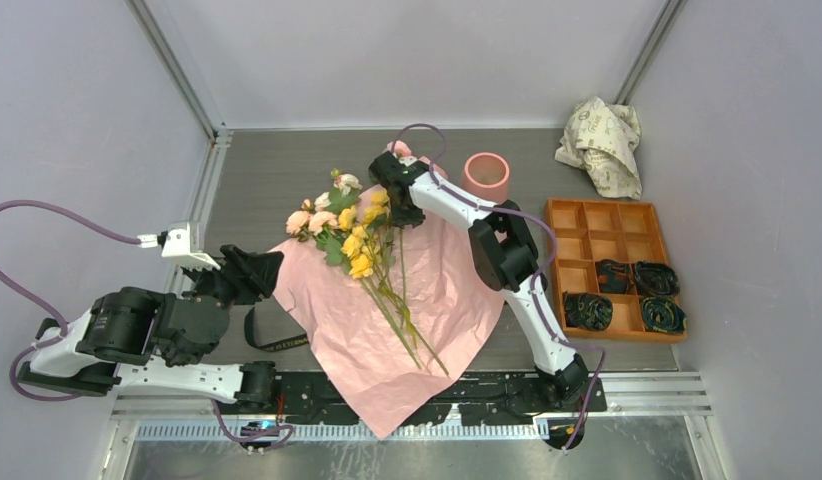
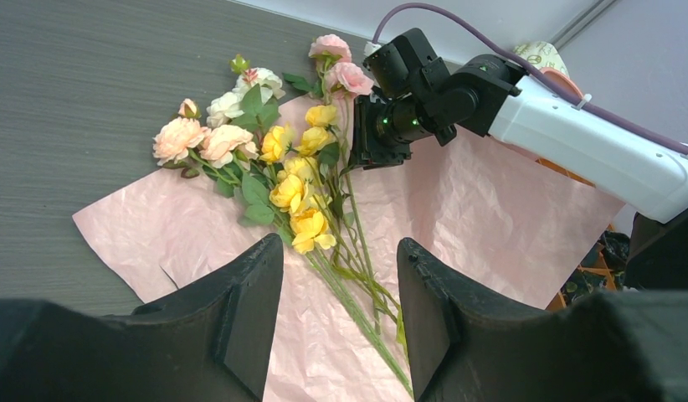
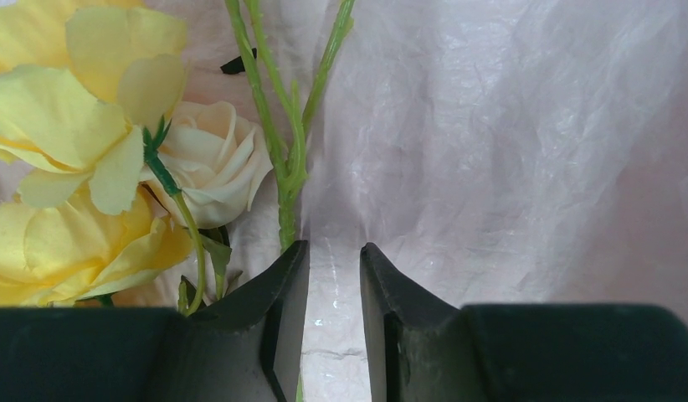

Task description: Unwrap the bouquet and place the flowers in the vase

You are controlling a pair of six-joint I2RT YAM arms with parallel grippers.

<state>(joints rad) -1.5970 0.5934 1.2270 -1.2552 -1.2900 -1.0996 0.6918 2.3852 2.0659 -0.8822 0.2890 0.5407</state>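
As the flowers lie on the opened paper, the right gripper is poised at a stem, jaws narrowly apart; the left gripper is held wide, empty. Closure, then transfer to the far vase, is required.

Nothing is reading clearly in any view. A black ribbon lying on the surface beside the left arm is carrying a line of pale lettering, too small to make out. The crumpled white paper is showing dark printed marks, equally illegible.
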